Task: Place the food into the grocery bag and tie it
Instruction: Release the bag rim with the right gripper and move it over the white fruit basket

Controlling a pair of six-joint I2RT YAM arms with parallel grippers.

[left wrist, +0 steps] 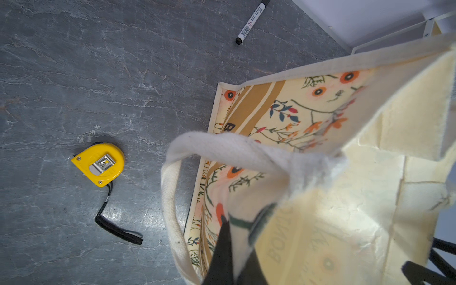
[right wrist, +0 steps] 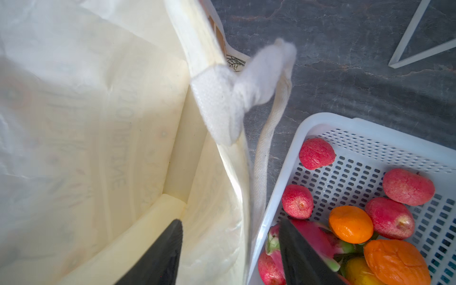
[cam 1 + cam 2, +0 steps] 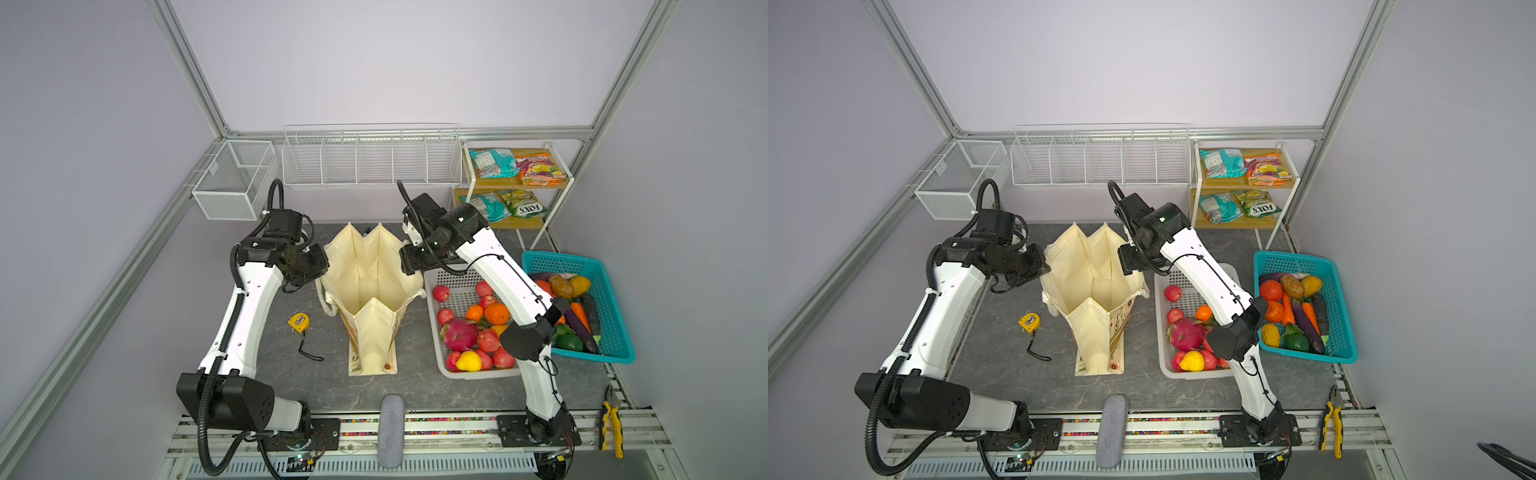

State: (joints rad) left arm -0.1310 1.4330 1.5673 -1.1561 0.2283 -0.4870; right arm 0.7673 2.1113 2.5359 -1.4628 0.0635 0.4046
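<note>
Prepping the empty tall cream canvas tote bag point(image 3: 370, 266), seemingly: left gripper point(image 1: 237, 251) pinches its rim, right gripper point(image 2: 227, 256) spread astride opposite rim; next likely grab red and orange fruit point(image 3: 459, 334) from white perforated plastic basket point(image 3: 478, 374) beside it.

The dark grey stone-look worktop point(image 3: 291, 374) carries a cream floral grocery bag point(image 3: 370, 291) standing mid-surface. A yellow tape measure point(image 3: 298, 322) lies toward the left edge. A white perforated basket point(image 3: 478, 375) and a teal basket point(image 3: 594, 356) sit toward the right edge. A black marker point(image 1: 250, 22) lies near the far edge.
</note>
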